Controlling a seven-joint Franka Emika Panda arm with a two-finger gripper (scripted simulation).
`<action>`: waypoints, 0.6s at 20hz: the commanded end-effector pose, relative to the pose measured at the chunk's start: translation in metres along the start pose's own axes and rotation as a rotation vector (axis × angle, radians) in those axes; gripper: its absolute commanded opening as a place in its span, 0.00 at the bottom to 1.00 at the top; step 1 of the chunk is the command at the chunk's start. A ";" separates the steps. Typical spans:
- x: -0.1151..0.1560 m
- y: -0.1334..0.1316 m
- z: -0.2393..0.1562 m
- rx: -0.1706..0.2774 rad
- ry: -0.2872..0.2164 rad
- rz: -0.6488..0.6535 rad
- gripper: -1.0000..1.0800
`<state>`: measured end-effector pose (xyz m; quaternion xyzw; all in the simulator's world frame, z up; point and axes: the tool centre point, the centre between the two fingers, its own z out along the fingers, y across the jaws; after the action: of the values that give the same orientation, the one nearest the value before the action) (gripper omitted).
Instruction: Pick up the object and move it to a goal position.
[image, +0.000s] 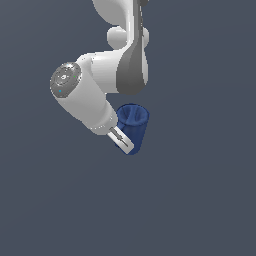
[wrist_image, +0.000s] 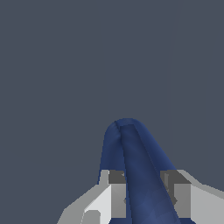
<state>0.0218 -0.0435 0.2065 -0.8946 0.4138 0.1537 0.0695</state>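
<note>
The dark blue mug (image: 134, 126) sits tilted against the white gripper (image: 125, 142), its open mouth facing up and toward the exterior view's right. One white finger (image: 121, 139) lies along the mug's side; the other is hidden behind it. In the wrist view the mug (wrist_image: 135, 166) fills the space between the two fingers (wrist_image: 114, 192), which press on it from both sides. The gripper (wrist_image: 142, 194) is shut on the mug. The mug's handle is not clearly visible.
The white and grey arm (image: 107, 75) reaches down from the top of the exterior view. Only a plain dark grey-blue background shows around it; no goal marker is visible.
</note>
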 end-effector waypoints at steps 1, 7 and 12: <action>-0.019 -0.007 -0.005 0.002 0.002 -0.002 0.00; -0.079 -0.029 -0.018 0.002 0.002 -0.003 0.00; -0.125 -0.048 -0.028 0.002 0.002 -0.003 0.00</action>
<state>-0.0086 0.0574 0.2660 -0.8953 0.4125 0.1531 0.0695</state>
